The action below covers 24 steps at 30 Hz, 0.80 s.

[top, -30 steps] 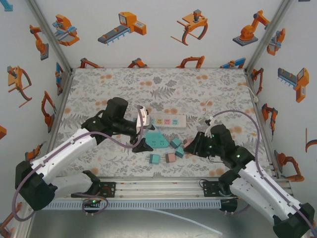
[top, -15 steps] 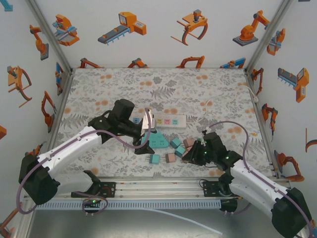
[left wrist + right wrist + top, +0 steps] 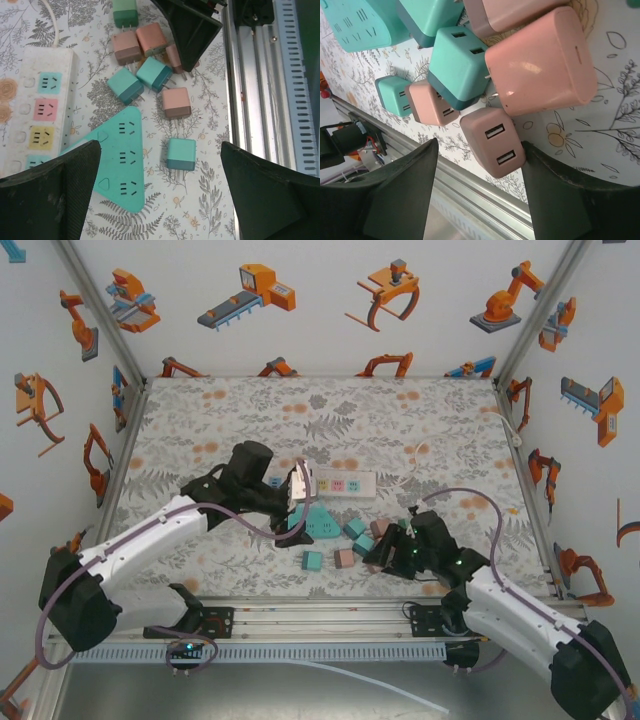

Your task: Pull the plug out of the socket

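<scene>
for left gripper (image 3: 160, 144): spread wide, empty, above teal triangular socket (image 3: 120, 160). for right gripper (image 3: 480, 145): parted loosely around pink usb charger plug (image 3: 495, 135), unclamped, by near rail (image 3: 470, 192).

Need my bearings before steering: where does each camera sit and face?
Top external: above, behind the bases, looking down on the floral-print table; both arms, left end effector and right end effector show.
Left wrist: on left arm, looking down at the teal triangular plastic socket block; its fingers frame the bottom.
Right wrist: low, close on a pink two-port plastic plug; its fingers below.
Shared: all three see that socket block.
</scene>
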Tool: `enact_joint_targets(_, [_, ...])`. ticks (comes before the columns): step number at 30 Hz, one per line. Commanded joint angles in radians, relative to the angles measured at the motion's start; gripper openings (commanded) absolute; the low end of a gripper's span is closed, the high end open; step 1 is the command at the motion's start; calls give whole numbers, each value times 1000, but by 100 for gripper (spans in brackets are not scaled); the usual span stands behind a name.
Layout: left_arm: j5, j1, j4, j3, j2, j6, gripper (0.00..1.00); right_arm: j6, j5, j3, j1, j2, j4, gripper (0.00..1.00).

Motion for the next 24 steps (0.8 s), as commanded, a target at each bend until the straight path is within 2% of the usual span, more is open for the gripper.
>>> enact_joint_targets(1, [-65, -2, 66, -31, -48, -31, 97, -39, 46, 36, 5, -37, -148, 62])
enact_joint_targets(6, [-173, 5, 138, -71, -95, -72, 97, -112, 133, 140, 5, -84, -334, 65])
enact_joint_targets(10, [-278, 17, 205, -109, -139, -111, 97, -211, 243, 253, 5, -91, -419, 68])
enact_joint_targets(13, [-370, 43, 258, -140, -167, -145, 97, -311, 380, 348, 3, -92, -454, 76])
enact_joint_targets(15, [-450, 78, 301, -161, -179, -183, 97, -394, 520, 389, 3, -93, -450, 83])
enact_joint_targets(17, [-537, 128, 343, -181, -184, -237, 97, -482, 655, 405, -3, -92, -406, 90])
enact_joint_targets(20, [-725, 224, 396, -191, -161, -380, 97, -641, 803, 388, -54, -64, -265, 99])
enact_joint_targets(22, [-837, 295, 409, -191, -129, -472, 97, -718, 815, 364, -143, -23, -140, 99])
enact_joint_targets(24, [-899, 377, 428, -199, -87, -543, 97, -743, 730, 329, -280, 44, 14, 99])
